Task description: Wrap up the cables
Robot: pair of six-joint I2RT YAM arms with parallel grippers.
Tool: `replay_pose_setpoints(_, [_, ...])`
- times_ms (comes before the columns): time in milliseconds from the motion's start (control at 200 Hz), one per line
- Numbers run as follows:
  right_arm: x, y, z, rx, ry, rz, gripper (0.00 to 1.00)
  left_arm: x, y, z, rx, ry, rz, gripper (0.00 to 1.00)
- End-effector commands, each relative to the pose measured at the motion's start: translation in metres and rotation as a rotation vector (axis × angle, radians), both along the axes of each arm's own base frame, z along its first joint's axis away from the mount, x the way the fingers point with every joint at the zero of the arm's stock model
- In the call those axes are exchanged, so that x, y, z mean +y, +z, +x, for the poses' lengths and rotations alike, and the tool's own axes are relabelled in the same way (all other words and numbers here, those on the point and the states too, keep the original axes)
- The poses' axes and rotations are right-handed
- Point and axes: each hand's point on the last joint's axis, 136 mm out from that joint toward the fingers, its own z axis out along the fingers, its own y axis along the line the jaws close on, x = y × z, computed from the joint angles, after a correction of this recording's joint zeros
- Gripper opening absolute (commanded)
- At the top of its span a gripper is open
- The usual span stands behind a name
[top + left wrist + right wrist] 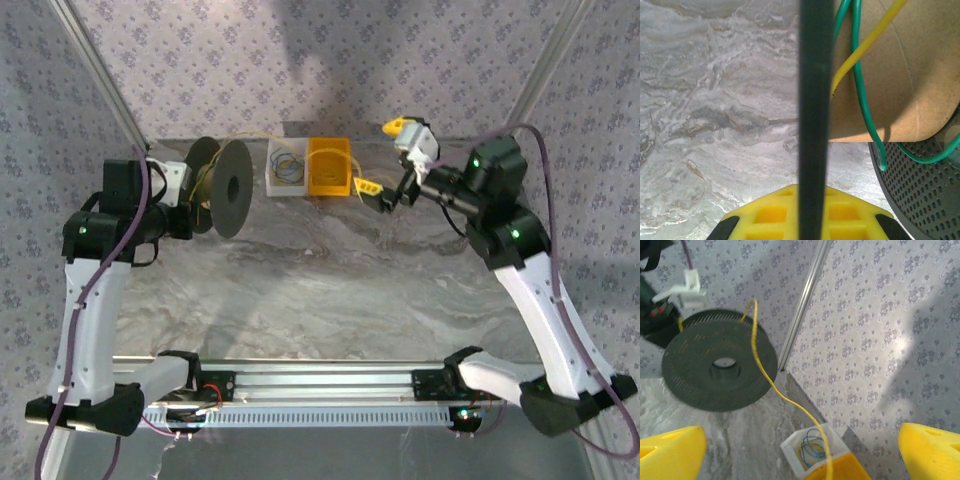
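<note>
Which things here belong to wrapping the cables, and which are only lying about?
For the job: yellow wire; black spool.
Lying about: white box holding a small wire coil; orange box beside it.

The spool [690, 365] is matt black plastic with tiny holes. Its core [920, 75] is brown cardboard. The wire [867, 44] is smooth.

Chopped at 6 o'clock by the wrist cam: yellow wire [753, 335] and orange box [790, 452]. Clipped at 7 and 5: right gripper [802, 450] fingertips. Can't see the middle of the left gripper [807, 222] behind the blurry spool rim [815, 120].
</note>
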Motion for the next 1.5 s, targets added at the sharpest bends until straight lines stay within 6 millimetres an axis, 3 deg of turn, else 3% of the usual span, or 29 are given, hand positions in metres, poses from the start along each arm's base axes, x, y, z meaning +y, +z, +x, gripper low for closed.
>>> replay_pose_setpoints(0, [-0.008, -0.058, 0.023, 0.111, -0.104, -0.079, 1.0, -0.014, 0.048, -0.008, -0.145, -0.053, -0.078, 0.0])
replay_pose_setpoints(195, [-0.006, -0.083, 0.043, 0.166, -0.139, -0.07, 0.99, -0.022, 0.073, -0.019, -0.199, -0.087, -0.103, 0.0])
replay_pose_setpoints(320, [-0.004, -0.085, 0.057, 0.168, -0.17, -0.02, 0.97, -0.025, 0.081, -0.026, -0.22, -0.107, -0.113, 0.0])
replay_pose_setpoints(390, [-0.006, -0.084, 0.068, 0.167, -0.203, -0.006, 0.9, -0.028, 0.084, -0.028, -0.227, -0.117, -0.12, 0.0])
replay_pose_setpoints(440, [-0.005, -0.084, 0.077, 0.167, -0.216, -0.006, 0.72, -0.03, 0.085, -0.029, -0.228, -0.128, -0.128, 0.0])
replay_pose_setpoints(505, [-0.007, -0.086, 0.096, 0.173, -0.252, -0.012, 0.18, -0.034, 0.087, -0.029, -0.226, -0.147, -0.141, 0.0])
replay_pose_setpoints(540, [-0.01, -0.089, 0.11, 0.185, -0.28, -0.017, 0.0, -0.038, 0.088, -0.028, -0.22, -0.165, -0.152, 0.0])
replay_pose_setpoints(675, [-0.017, -0.1, 0.167, 0.27, -0.332, -0.022, 0.0, -0.053, 0.087, -0.022, -0.17, -0.236, -0.19, 0.0])
replay_pose_setpoints(815, [-0.027, -0.115, 0.228, 0.325, -0.404, -0.042, 0.0, -0.065, 0.072, -0.012, -0.098, -0.284, -0.212, 0.0])
replay_pose_setpoints(884, [-0.029, -0.132, 0.257, 0.395, -0.424, -0.083, 0.0, -0.071, 0.073, -0.009, -0.102, -0.302, -0.241, 0.0])
replay_pose_setpoints(979, [-0.024, -0.18, 0.286, 0.522, -0.44, -0.195, 0.0, -0.071, 0.093, 0.001, -0.153, -0.282, -0.264, 0.0])
replay_pose_setpoints(1114, [-0.013, -0.249, 0.294, 0.636, -0.47, -0.356, 0.0, -0.061, 0.143, 0.027, -0.289, -0.201, -0.342, 0.0])
replay_pose_setpoints(1229, [0.0, -0.292, 0.283, 0.686, -0.488, -0.474, 0.0, -0.05, 0.174, 0.053, -0.373, -0.136, -0.452, 0.0])
replay_pose_setpoints(1354, [0.015, -0.319, 0.258, 0.711, -0.482, -0.584, 0.0, -0.047, 0.191, 0.076, -0.419, -0.102, -0.5, 0.0])
replay_pose_setpoints(1494, [0.041, -0.325, 0.219, 0.703, -0.457, -0.66, 0.0, -0.054, 0.2, 0.101, -0.433, -0.116, -0.575, 0.0])
